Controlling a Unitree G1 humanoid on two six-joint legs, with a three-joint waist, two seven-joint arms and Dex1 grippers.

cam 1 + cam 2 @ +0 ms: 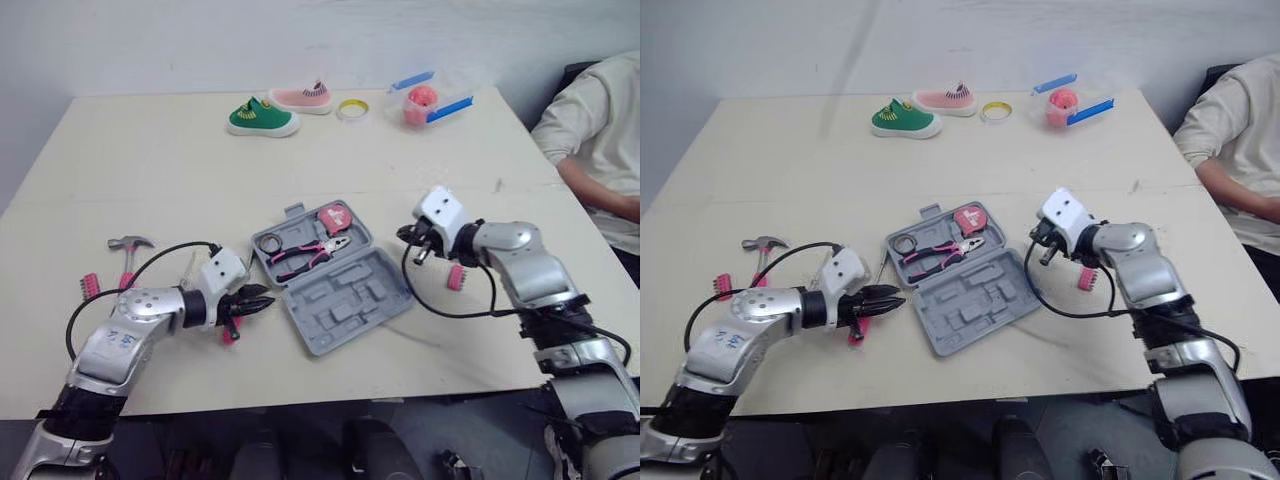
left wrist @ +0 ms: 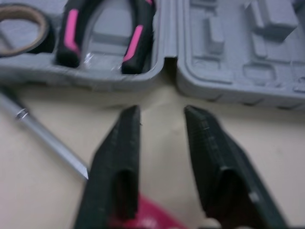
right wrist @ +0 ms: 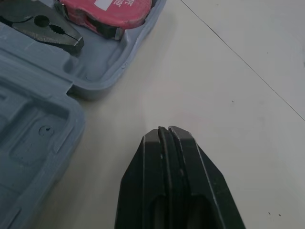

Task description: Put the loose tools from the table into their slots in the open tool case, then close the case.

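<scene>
The grey tool case (image 1: 352, 308) lies open in the middle of the table. Its far half holds pink-handled pliers (image 1: 310, 255), a red tape measure (image 1: 335, 216) and a black ring (image 1: 268, 243). The near half shows bare moulded slots. My left gripper (image 1: 262, 300) is open just left of the case, low over the table, with a pink tool handle (image 1: 230, 334) under its base. A thin metal shaft (image 2: 47, 143) lies beside its fingers (image 2: 119, 157). My right gripper (image 1: 408, 240) is shut on nothing, hovering just right of the case near the tape measure (image 3: 107, 12).
A hammer (image 1: 128, 250) and a pink bit holder (image 1: 90, 285) lie at the left. Another pink piece (image 1: 457, 277) sits by my right forearm. Two small shoes (image 1: 262, 117), a tape roll (image 1: 352, 108) and a container (image 1: 425, 100) line the far edge. A person (image 1: 600, 130) sits at the right.
</scene>
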